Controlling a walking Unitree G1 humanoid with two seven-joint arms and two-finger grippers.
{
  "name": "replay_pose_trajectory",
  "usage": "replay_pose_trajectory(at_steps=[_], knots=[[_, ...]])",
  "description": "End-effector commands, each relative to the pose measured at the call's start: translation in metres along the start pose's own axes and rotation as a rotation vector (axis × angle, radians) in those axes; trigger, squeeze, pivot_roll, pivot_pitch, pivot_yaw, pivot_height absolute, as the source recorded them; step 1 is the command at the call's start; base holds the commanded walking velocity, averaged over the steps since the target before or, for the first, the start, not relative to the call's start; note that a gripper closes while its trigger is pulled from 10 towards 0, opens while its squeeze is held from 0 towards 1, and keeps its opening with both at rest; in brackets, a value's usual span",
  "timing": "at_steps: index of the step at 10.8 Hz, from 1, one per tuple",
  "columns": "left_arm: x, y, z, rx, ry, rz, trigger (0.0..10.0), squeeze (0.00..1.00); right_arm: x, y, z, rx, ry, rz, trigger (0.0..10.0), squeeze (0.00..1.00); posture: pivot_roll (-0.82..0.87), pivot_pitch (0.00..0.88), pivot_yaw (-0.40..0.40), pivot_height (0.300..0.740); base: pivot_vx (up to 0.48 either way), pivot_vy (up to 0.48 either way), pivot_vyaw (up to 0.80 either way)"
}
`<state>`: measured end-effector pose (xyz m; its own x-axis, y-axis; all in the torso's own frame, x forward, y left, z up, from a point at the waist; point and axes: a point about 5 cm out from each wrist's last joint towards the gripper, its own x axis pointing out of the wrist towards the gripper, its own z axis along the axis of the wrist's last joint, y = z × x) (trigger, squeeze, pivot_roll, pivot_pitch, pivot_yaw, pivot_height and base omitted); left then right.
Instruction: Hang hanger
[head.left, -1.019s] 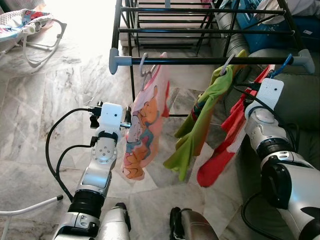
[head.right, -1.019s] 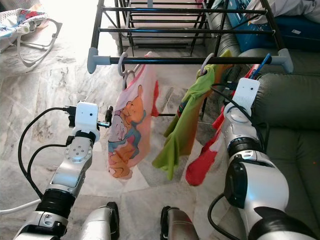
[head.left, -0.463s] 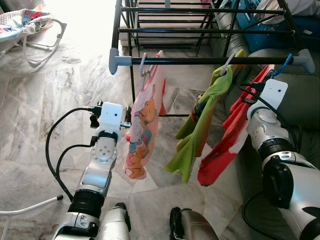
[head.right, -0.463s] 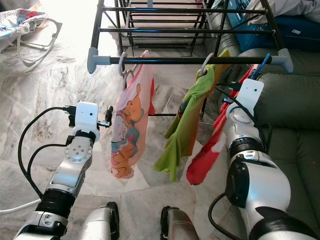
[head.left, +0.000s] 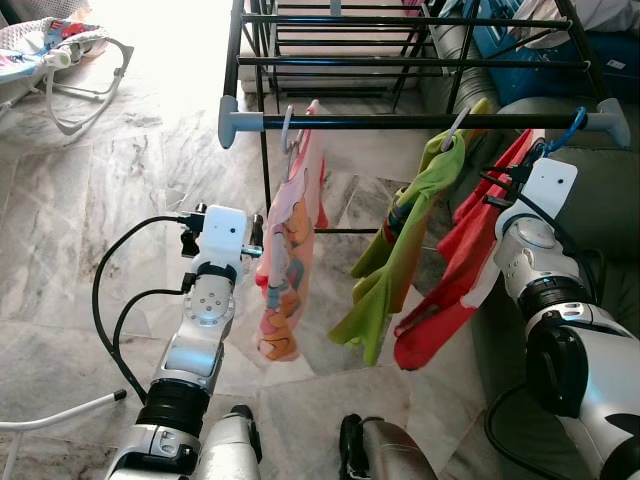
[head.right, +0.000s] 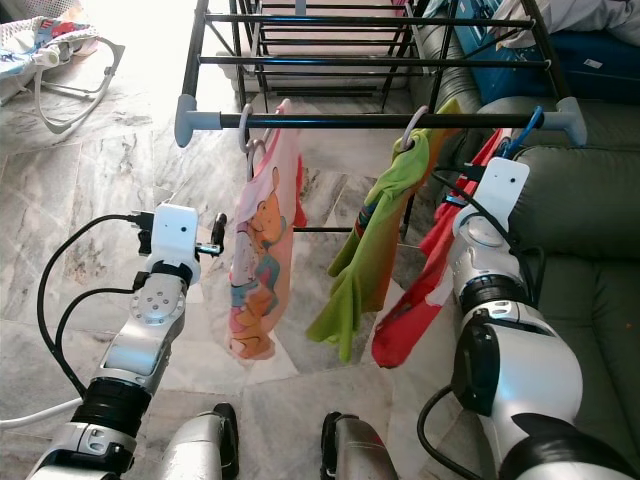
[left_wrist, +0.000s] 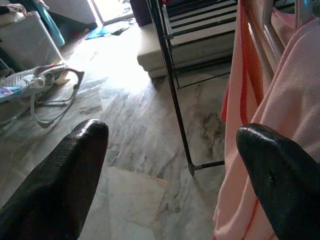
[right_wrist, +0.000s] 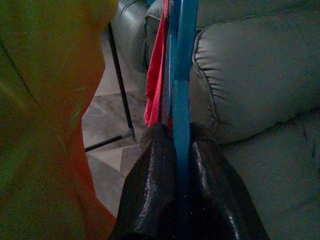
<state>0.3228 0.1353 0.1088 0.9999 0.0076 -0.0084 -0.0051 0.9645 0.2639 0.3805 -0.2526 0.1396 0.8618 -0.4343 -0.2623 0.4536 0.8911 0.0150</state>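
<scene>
Your right gripper (right_wrist: 181, 200) is clenched on the blue hanger (right_wrist: 181, 85), fingers pressed against both sides of it. That hanger's hook (head.left: 573, 127) sits over the drying rack's front rail (head.left: 400, 121) at its right end, carrying the red garment (head.left: 455, 270) next to the grey sofa (head.right: 590, 200). Your left gripper (left_wrist: 170, 170) is spread wide, one fingertip (left_wrist: 275, 175) just beside the pink printed shirt (head.right: 262, 250), which hangs near the rail's left end. The green garment (head.left: 405, 240) hangs between the two.
</scene>
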Motion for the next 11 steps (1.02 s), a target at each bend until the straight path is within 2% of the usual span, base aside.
replay_pose_trajectory(at_steps=[1, 2, 3, 4, 5, 6, 7, 8, 9, 10, 11], knots=[[-0.003, -0.001, -0.005, 0.023, 0.017, -0.010, 10.0, 0.00, 0.000, -0.004, -0.002, -0.003, -0.004, 0.017, 0.0, 0.39, -0.09, 0.173, -0.011, 0.740, 0.000, 0.000, 0.00], [-0.003, 0.000, -0.005, 0.024, 0.014, -0.006, 10.0, 0.00, 0.000, 0.000, 0.003, -0.048, -0.048, 0.056, 0.0, 0.39, -0.09, 0.173, -0.011, 0.740, 0.000, 0.000, 0.00], [-0.002, -0.002, -0.007, 0.007, 0.029, -0.019, 10.0, 0.00, -0.002, 0.003, 0.014, -0.097, -0.145, 0.093, 1.1, 0.35, -0.08, 0.166, -0.010, 0.740, 0.000, 0.000, 0.00], [-0.002, -0.002, -0.007, 0.011, 0.032, -0.022, 10.0, 0.00, -0.004, -0.001, 0.021, -0.158, -0.217, 0.088, 3.3, 0.20, -0.08, 0.166, -0.010, 0.740, 0.000, 0.000, 0.00], [-0.002, -0.002, -0.008, 0.012, 0.034, -0.023, 10.0, 0.00, -0.005, -0.006, 0.024, -0.203, -0.265, 0.083, 9.8, 0.10, -0.08, 0.166, -0.010, 0.740, 0.000, 0.000, 0.00], [-0.001, -0.003, -0.008, 0.014, 0.036, -0.023, 10.0, 0.00, -0.007, -0.013, 0.019, -0.229, -0.284, 0.069, 10.0, 0.09, -0.09, 0.159, -0.008, 0.740, 0.000, 0.000, 0.00], [-0.001, -0.003, -0.007, 0.021, 0.032, -0.029, 10.0, 0.00, -0.014, -0.022, 0.013, -0.252, -0.357, 0.042, 10.0, 0.10, -0.09, 0.161, -0.010, 0.740, 0.000, 0.000, 0.00], [0.000, -0.004, -0.006, 0.024, 0.025, -0.034, 10.0, 0.00, -0.024, -0.037, 0.000, -0.265, -0.407, 0.004, 10.0, 0.10, -0.09, 0.162, -0.007, 0.740, 0.000, 0.000, 0.00], [0.000, -0.003, -0.006, 0.022, 0.026, -0.032, 10.0, 0.00, -0.027, -0.043, -0.010, -0.266, -0.392, -0.019, 10.0, 0.10, -0.09, 0.162, -0.007, 0.740, 0.000, 0.000, 0.00], [0.000, -0.003, -0.006, 0.026, 0.022, -0.030, 10.0, 0.00, -0.039, -0.049, -0.036, -0.324, -0.353, 0.001, 10.0, 0.09, -0.09, 0.164, -0.009, 0.740, 0.000, 0.000, 0.00], [0.000, -0.002, -0.007, 0.029, 0.022, -0.027, 10.0, 0.00, -0.047, -0.051, -0.050, -0.351, -0.331, 0.037, 10.0, 0.09, -0.09, 0.165, -0.009, 0.740, 0.000, 0.000, 0.00]])
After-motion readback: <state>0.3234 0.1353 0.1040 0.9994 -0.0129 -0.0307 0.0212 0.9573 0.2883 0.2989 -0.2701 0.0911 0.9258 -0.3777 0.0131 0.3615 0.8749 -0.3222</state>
